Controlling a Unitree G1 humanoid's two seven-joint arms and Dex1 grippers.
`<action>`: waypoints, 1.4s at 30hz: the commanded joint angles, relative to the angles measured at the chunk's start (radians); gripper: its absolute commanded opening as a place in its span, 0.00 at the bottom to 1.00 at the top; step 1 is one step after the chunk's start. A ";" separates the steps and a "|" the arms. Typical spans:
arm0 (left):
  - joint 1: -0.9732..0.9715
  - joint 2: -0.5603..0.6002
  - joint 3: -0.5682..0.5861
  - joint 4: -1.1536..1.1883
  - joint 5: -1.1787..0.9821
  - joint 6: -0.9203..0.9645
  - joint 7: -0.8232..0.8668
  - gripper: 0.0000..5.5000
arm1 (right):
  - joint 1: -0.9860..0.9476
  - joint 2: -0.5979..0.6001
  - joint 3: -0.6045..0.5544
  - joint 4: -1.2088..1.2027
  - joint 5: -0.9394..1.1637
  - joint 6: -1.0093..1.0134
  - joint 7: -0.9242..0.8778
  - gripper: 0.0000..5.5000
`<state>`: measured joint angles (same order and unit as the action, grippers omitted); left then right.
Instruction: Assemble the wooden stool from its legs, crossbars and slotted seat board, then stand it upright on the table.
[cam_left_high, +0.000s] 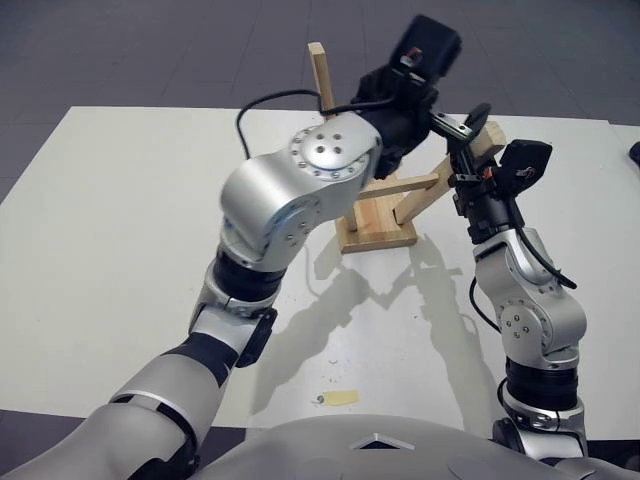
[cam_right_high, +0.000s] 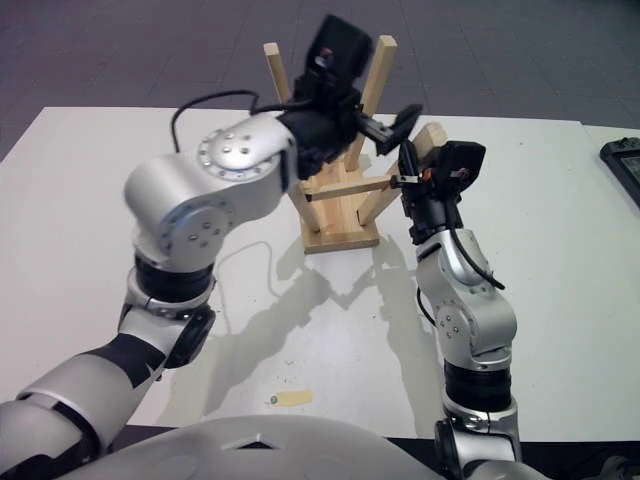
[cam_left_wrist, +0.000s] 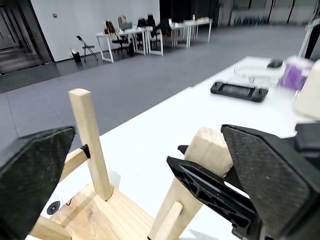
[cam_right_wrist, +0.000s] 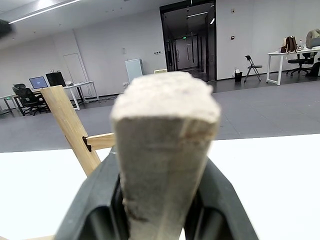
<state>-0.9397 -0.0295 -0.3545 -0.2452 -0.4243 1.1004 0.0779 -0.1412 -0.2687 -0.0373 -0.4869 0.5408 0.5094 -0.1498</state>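
Observation:
The wooden stool lies upside down on the white table (cam_left_high: 120, 220), its seat board (cam_left_high: 375, 238) flat and its legs pointing up. A crossbar (cam_left_high: 400, 186) joins two legs. My right gripper (cam_right_wrist: 155, 200) is shut on the top end of the near right leg (cam_left_high: 487, 140), whose end grain sits between the fingers (cam_right_wrist: 95, 205). My left gripper (cam_left_wrist: 150, 175) hangs open above the stool, its two dark pads (cam_left_wrist: 270, 180) wide apart, with another leg (cam_left_wrist: 92, 140) standing beyond them. The left arm hides part of the stool in the eye views.
A small yellowish tag (cam_left_high: 338, 398) lies near the table's front edge. A black flat device (cam_left_wrist: 239, 91) and a purple thing (cam_left_wrist: 295, 72) lie on a neighbouring table to the right. Bare tabletop spreads left of the stool.

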 joint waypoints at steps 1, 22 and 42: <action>-0.066 0.037 -0.195 0.113 0.133 -0.026 -0.068 0.98 | 0.102 0.030 0.098 0.148 -0.011 0.268 -0.017 0.19; 0.184 0.248 -0.299 -0.037 0.678 -0.269 0.044 0.98 | 0.100 0.033 0.068 0.196 -0.055 0.245 0.031 0.19; 0.220 0.235 -0.441 0.084 0.892 -0.286 -0.188 0.55 | 0.104 0.051 0.070 0.192 -0.062 0.248 0.035 0.19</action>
<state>-0.7398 0.2025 -0.7994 -0.2141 0.4284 0.7899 -0.0780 -0.1808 -0.2249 -0.0312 -0.4528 0.4996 0.5456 -0.1170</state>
